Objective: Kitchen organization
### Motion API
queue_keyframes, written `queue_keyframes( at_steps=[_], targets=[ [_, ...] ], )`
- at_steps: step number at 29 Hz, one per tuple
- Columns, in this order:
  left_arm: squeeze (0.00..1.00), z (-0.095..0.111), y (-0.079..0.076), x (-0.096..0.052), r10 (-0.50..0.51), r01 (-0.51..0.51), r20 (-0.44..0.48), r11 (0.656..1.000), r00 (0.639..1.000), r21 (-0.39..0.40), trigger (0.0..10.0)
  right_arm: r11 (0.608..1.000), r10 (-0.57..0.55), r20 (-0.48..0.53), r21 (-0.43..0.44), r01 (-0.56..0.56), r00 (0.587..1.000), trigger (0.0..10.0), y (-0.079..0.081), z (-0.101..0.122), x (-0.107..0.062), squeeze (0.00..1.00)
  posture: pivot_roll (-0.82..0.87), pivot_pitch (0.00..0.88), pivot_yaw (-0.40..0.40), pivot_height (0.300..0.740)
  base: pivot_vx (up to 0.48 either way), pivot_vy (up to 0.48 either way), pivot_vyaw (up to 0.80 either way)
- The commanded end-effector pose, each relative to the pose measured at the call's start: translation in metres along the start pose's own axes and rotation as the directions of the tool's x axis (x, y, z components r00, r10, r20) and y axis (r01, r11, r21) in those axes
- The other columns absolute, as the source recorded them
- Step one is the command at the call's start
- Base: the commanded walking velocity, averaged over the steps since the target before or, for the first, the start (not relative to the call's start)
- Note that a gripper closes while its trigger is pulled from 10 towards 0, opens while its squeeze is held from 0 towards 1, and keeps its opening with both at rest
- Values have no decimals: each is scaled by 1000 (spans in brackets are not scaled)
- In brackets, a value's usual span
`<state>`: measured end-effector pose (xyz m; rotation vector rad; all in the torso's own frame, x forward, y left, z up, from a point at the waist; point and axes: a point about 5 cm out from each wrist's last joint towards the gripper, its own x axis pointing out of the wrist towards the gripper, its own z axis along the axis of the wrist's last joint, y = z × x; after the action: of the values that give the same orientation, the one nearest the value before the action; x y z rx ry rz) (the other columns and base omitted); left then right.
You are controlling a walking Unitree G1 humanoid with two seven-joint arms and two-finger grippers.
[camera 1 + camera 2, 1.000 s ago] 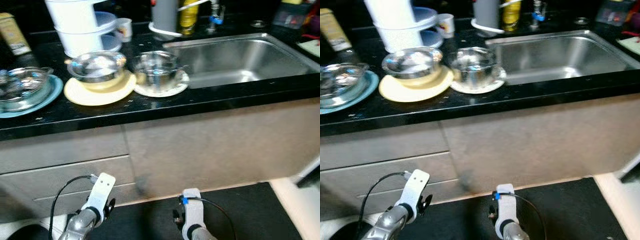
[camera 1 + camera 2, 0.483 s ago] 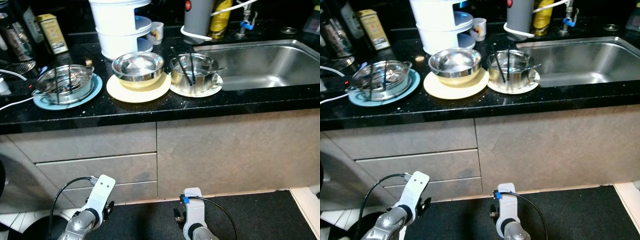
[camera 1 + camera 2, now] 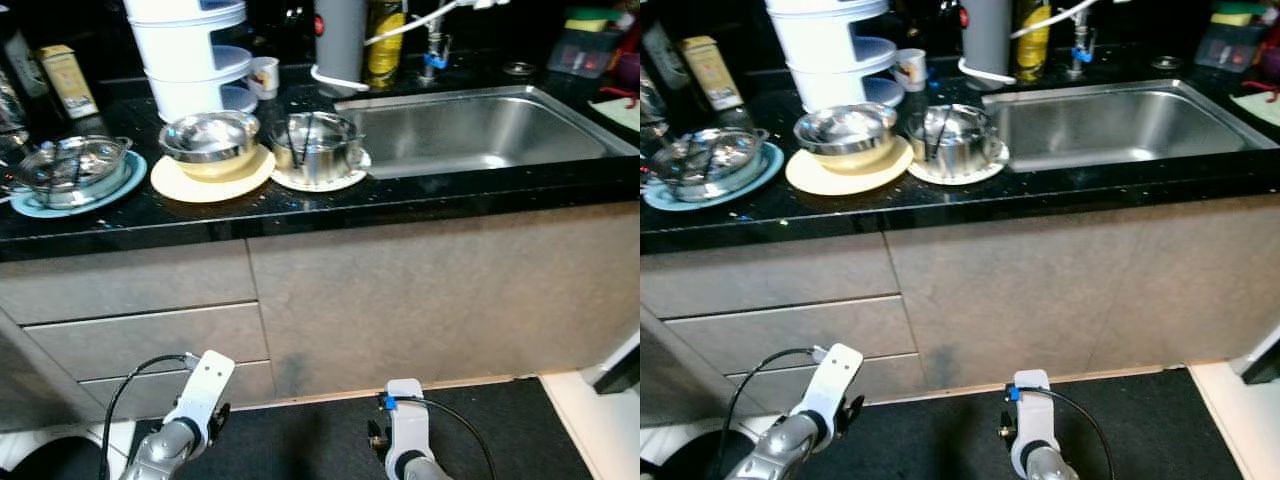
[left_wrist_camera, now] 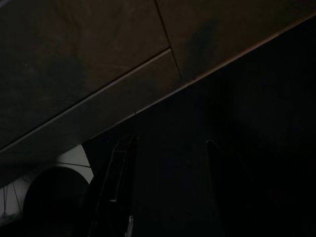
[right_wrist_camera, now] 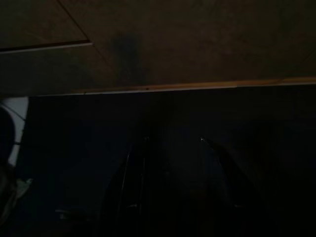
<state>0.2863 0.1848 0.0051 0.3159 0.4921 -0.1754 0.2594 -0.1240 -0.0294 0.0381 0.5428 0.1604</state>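
Both arms hang idle by grey cabinet front (image 3: 400, 290). Left gripper (image 4: 165, 148) and right gripper (image 5: 170, 145) parted, holding nothing.

Steel bowl with black utensils (image 3: 313, 147) on white plate (image 3: 345, 178), black countertop (image 3: 420, 195) — beside steel sink (image 3: 480, 125).

Step closer, square up before lifting arm — reach from here likely short.

Your left arm (image 3: 185, 425) hangs low with its wrist angled inward; the left end effector (image 4: 165, 187) has its dark fingers spread apart. Your right arm (image 3: 405, 445) hangs straight down, and the right end effector (image 5: 173, 182) likewise shows a gap between its fingers.
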Motion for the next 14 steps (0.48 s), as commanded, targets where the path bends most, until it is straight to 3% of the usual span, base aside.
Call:
queue_keyframes(
  at_steps=[1,7,12,14],
  targets=[
    [0,-10,6,-4,28,-28,-19,1000,999,-10,10000,1000,9,-21,-5,-9,1000,10000,3,-6,-1,0,-7,192,64,740,0,0,0],
    [0,-8,13,-5,80,-80,7,997,997,-17,10000,1000,14,-13,-7,-14,1000,10000,2,-4,-1,0,-7,195,63,740,0,0,0],
    [0,2,21,-7,117,-115,74,993,990,-22,10000,998,61,68,-4,-61,996,10000,7,8,0,0,-5,198,65,740,0,0,0],
    [0,11,27,-9,147,-144,122,989,982,-38,10000,995,102,149,-1,-103,984,10000,11,21,1,0,-5,198,65,740,0,0,0]
  ],
)
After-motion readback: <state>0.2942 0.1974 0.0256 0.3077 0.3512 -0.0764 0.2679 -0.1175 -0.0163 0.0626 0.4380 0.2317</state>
